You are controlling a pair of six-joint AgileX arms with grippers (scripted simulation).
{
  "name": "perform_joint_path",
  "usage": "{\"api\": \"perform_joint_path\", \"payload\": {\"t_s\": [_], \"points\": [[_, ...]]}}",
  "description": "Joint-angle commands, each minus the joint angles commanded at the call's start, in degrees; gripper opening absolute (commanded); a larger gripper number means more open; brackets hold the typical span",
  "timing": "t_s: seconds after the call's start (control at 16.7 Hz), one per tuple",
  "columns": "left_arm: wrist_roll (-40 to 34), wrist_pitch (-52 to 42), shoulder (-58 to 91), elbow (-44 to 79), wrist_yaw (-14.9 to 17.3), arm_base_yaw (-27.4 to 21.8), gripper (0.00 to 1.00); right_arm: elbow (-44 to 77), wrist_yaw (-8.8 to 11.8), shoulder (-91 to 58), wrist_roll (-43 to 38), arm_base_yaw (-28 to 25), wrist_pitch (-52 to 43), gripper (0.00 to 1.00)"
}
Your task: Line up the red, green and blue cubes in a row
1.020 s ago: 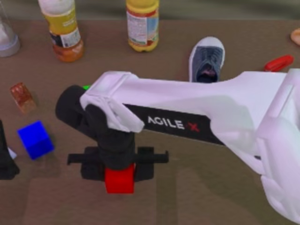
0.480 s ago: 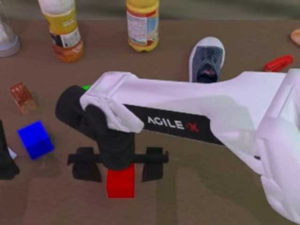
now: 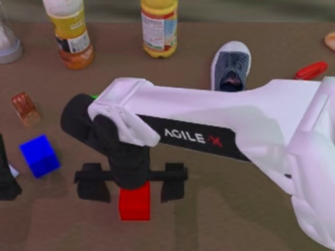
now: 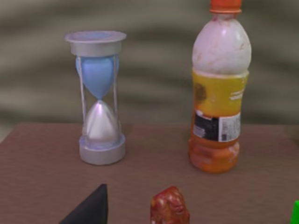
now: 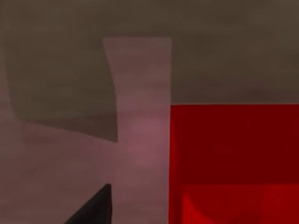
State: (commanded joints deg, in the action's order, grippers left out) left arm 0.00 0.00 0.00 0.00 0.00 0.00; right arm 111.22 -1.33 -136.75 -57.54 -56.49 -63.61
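The red cube rests on the table in front of centre, and it fills the lower right of the right wrist view. My right gripper hovers just over its far edge, open, with both black fingers spread well wider than the cube and not touching it. The blue cube sits to the left. Only a sliver of the green cube shows behind the right arm, and it appears again at the edge of the left wrist view. My left gripper is parked at the table's left edge, open and holding nothing.
A brownish-red speckled block lies behind the blue cube. Two bottles and an hourglass stand along the back. A grey shoe and a red stapler lie at back right.
The right gripper's fingers have spread apart and let go of the red cube, which now sits free on the table. The left arm has not moved.
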Motion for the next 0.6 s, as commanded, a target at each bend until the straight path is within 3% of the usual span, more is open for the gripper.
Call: {"api": "perform_joint_path", "payload": {"t_s": [0.36, 0.6], "points": [[0.00, 0.00, 0.00, 0.00, 0.00, 0.00, 1.00, 9.68, 0.04, 1.76, -0.13, -0.46, -11.89, 1.00], [0.00, 0.00, 0.00, 0.00, 0.00, 0.00, 1.00, 11.02, 0.02, 2.22, -0.04, -0.50, -13.27, 1.00]]}}
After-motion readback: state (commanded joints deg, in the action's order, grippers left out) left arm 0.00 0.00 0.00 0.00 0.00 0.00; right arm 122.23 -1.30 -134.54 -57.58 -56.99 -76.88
